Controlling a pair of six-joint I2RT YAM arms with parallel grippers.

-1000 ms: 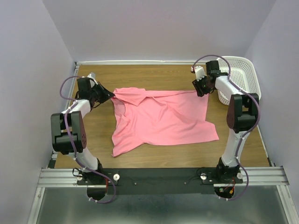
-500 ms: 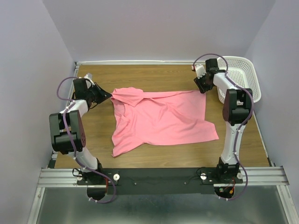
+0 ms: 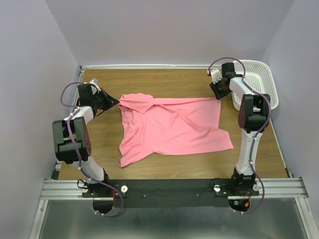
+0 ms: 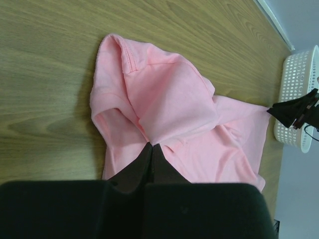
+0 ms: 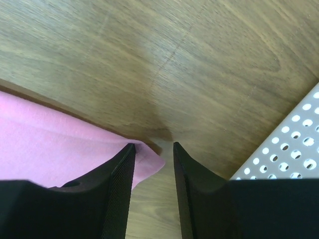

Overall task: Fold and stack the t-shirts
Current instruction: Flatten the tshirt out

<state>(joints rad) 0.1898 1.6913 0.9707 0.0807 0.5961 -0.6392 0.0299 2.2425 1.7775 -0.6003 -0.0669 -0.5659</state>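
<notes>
The left pincer clamps an edge of the t-shirt; the right pincer, parted, straddles its corner on the desk.

Your right wrist view cuts off the white perforated plastic basket and most of the salmon-pink cloth t-shirt.

A wood-grain table sits enclosed by plain lavender walls at 9, 12 and 3 o'clock. A white perforated plastic basket stands upright at the table's 2 o'clock corner, close against the right-hand wall. A pale strip lines the 12 o'clock edge. An aluminium rail spans the 6 o'clock edge, with grey sheet metal beyond it.
</notes>
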